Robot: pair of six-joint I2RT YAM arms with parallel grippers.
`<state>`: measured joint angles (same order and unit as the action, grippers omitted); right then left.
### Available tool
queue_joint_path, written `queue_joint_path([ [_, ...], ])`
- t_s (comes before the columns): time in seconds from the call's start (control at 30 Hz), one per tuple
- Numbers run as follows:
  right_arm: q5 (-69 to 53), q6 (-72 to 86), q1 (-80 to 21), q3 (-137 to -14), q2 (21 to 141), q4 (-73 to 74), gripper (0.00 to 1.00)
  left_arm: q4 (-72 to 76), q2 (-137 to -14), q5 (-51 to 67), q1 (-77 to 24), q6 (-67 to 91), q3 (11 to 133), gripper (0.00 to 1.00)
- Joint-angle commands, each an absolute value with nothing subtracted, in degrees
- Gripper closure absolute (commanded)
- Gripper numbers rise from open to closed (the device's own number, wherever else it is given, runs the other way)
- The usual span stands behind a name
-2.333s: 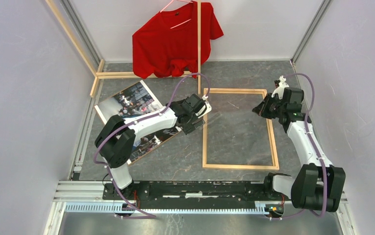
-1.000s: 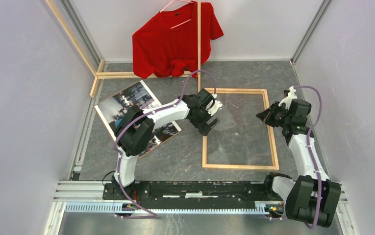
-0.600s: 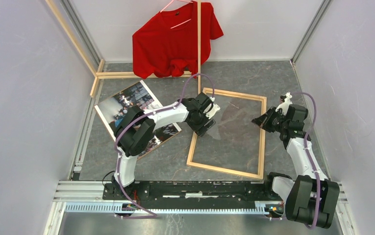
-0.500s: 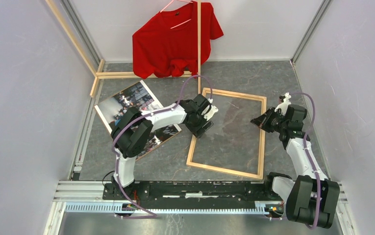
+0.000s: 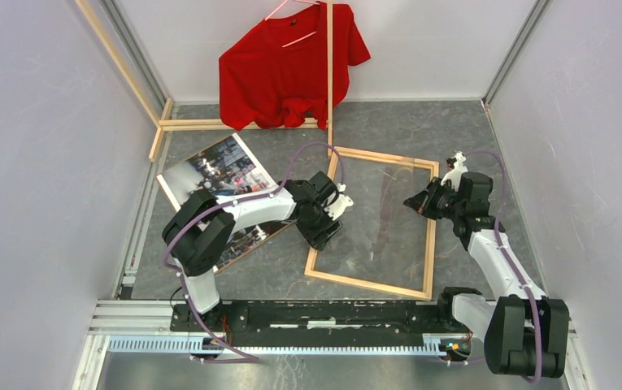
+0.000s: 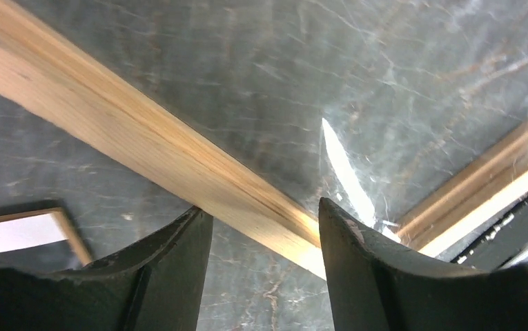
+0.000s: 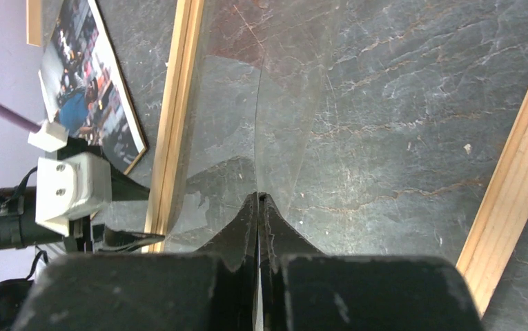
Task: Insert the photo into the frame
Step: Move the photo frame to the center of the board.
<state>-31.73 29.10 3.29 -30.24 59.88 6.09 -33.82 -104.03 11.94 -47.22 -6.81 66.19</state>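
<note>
The photo (image 5: 218, 172) lies face up at the left, partly under my left arm; it also shows in the right wrist view (image 7: 85, 89). The frame (image 5: 364, 283) lies skewed in the middle, near end swung left. My left gripper (image 5: 328, 221) is open, its fingers astride the frame's left wood strip (image 6: 130, 131). My left gripper (image 6: 264, 214) grips nothing. My right gripper (image 5: 411, 201) is over the frame's right half, shut on the edge of the clear pane (image 7: 247, 103). The pane runs forward from my right gripper (image 7: 258, 196) towards the left strip (image 7: 178, 103).
A red T-shirt (image 5: 291, 65) hangs on the back wall. Loose light-wood slats lie at the back left (image 5: 210, 124) and one stands upright by the shirt (image 5: 329, 73). Walls close in on both sides.
The frame has slid and turned leftward, its near end swinging towards the photo. Both grippers moved nearer with it. My left arm drew back towards its base.
</note>
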Motion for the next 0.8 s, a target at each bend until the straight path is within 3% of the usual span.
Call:
queue_joint_path([
  [0.0,-31.13,27.21,2.12,-30.0,57.5,10.21,1.0,-37.53,-103.05,20.1,-51.73,-10.1,63.05,0.36],
  [0.23,-30.08,24.01,2.15,-29.97,55.31,14.58,1.0,-40.94,-101.95,25.65,-55.25,-12.87,62.11,0.35],
  [0.77,-29.49,22.62,1.67,-29.78,54.14,17.38,1.0,-43.15,-101.62,26.71,-60.78,-14.66,62.1,0.29],
])
